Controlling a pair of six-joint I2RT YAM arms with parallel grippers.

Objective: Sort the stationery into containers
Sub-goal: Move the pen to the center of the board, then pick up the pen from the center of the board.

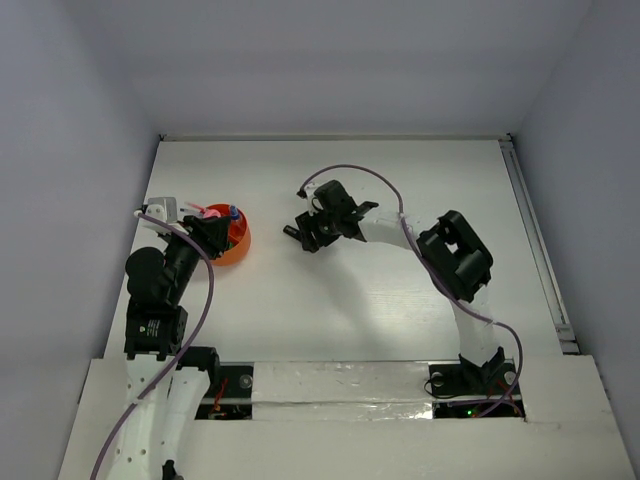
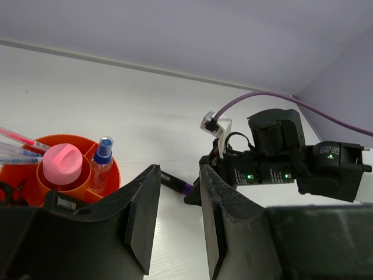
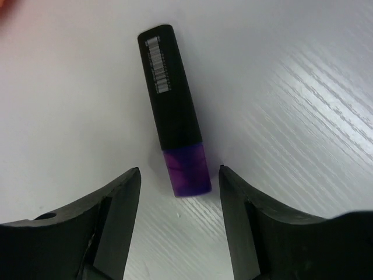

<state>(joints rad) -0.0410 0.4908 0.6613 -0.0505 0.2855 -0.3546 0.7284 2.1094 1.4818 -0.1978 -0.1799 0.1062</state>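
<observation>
A black-bodied highlighter with a purple cap [image 3: 175, 125] lies flat on the white table. My right gripper [image 3: 179, 171] is open, with a finger on either side of the purple cap end and not touching it. The highlighter also shows in the left wrist view [image 2: 173, 181] and in the top view [image 1: 291, 232]. The round orange holder [image 1: 240, 246] stands at the left. It holds a pink-capped bottle [image 2: 60, 164], a clear blue-capped bottle [image 2: 103, 156] and thin pens [image 2: 20, 140]. My left gripper [image 2: 178, 170] is open and empty, just beside the holder [image 2: 111, 170].
The right arm's wrist [image 2: 280, 166] and its purple cable [image 2: 256, 96] sit right of the highlighter. The table's back wall edge [image 1: 330, 138] runs along the far side. A rail [image 1: 535, 240] lines the right edge.
</observation>
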